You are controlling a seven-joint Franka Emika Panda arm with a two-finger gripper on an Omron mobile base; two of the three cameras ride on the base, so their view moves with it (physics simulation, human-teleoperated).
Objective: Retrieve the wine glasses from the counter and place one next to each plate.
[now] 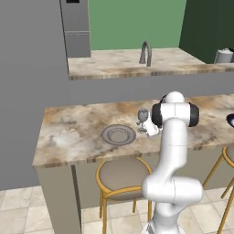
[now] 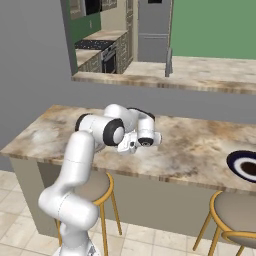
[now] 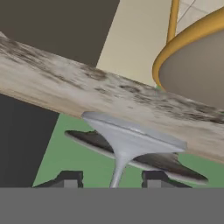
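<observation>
One wine glass (image 1: pixel 143 115) stands upright on the tan stone bar (image 1: pixel 73 132), just right of the grey plate (image 1: pixel 118 135). My gripper (image 1: pixel 149 128) is at the glass, low by its stem. In the rolled hand view the glass's round foot (image 3: pixel 131 133) rests on the stone and its thin stem runs between my two fingertips (image 3: pixel 70 179), with a gap on each side. The gripper (image 3: pixel 113 179) is open and touches nothing. A dark blue plate (image 2: pixel 245 166) lies at the bar's right end. The counter (image 1: pixel 128 61) with the faucet lies behind the bar.
Yellow-framed stools (image 1: pixel 121 176) stand under the bar's front edge, another at the right (image 2: pixel 235 212). A faucet (image 1: pixel 146 53) rises from the back counter. A grey wall panel (image 1: pixel 27 91) stands at the left. My arm (image 2: pixel 105 131) reaches over the bar.
</observation>
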